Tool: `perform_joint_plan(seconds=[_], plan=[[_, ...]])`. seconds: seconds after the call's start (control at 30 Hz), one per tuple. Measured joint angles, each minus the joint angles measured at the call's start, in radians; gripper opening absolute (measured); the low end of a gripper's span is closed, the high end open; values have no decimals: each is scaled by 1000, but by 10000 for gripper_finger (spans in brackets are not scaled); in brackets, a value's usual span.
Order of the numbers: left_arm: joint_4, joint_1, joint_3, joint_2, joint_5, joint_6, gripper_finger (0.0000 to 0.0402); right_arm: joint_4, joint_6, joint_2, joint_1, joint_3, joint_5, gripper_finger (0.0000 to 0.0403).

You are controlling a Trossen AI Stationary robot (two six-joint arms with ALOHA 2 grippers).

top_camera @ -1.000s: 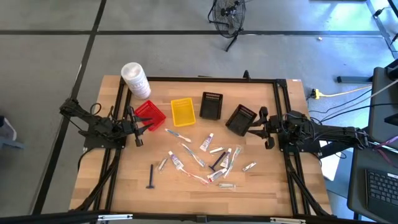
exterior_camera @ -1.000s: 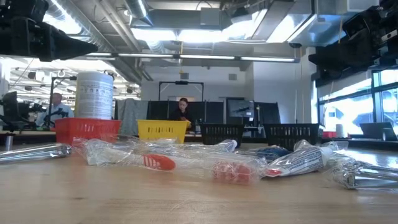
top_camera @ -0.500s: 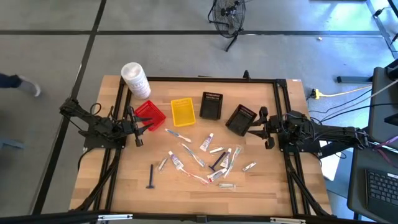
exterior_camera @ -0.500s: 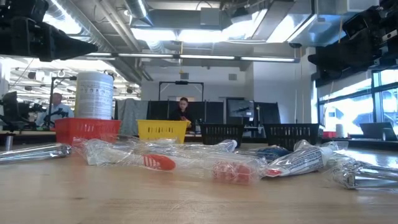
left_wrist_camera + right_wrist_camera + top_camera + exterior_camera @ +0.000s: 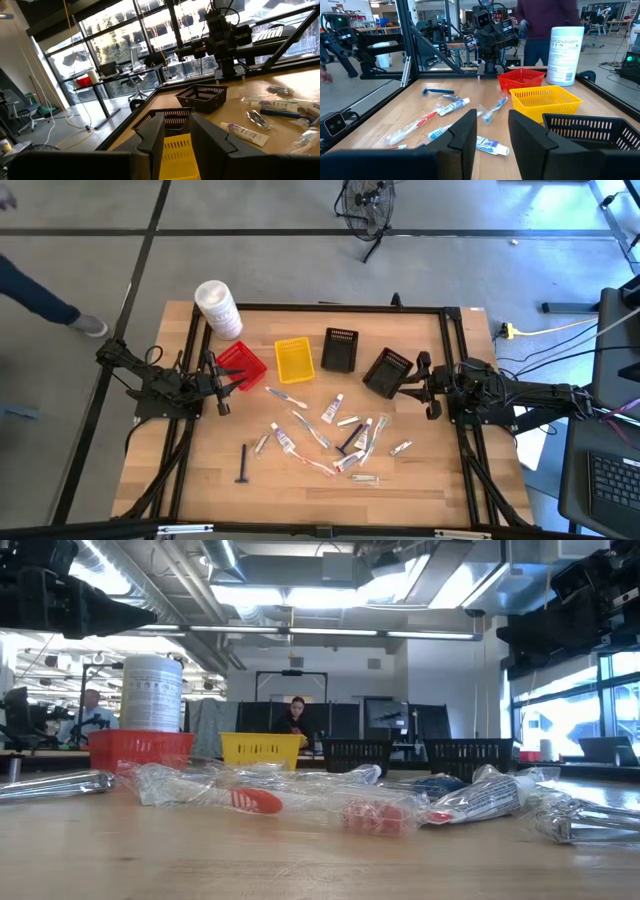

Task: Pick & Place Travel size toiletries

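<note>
Travel size toiletries lie scattered over the middle and near part of the wooden desk: small white tubes, clear-wrapped sticks and sachets, with a blue razor lying apart at the near left. Beyond them stand a red basket, a yellow basket and two black baskets, the right one tilted. A white cylindrical tub stands at the far left corner. The left gripper hangs at the desk's left edge, just beside the red basket, jaws spread and holding nothing. The right gripper hangs at the right edge, close to the tilted black basket, jaws likewise spread and empty. A person's leg and shoe show on the floor beyond the far left corner.
</note>
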Motion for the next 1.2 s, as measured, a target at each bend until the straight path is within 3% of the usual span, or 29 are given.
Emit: perform_joint_plan(seconds=[0.47, 1.2], plan=[[0, 0, 0, 0, 0, 0, 88, 0, 0, 0, 0, 0, 0, 98], [0, 0, 0, 0, -79, 0, 88, 0, 0, 0, 0, 0, 0, 137]])
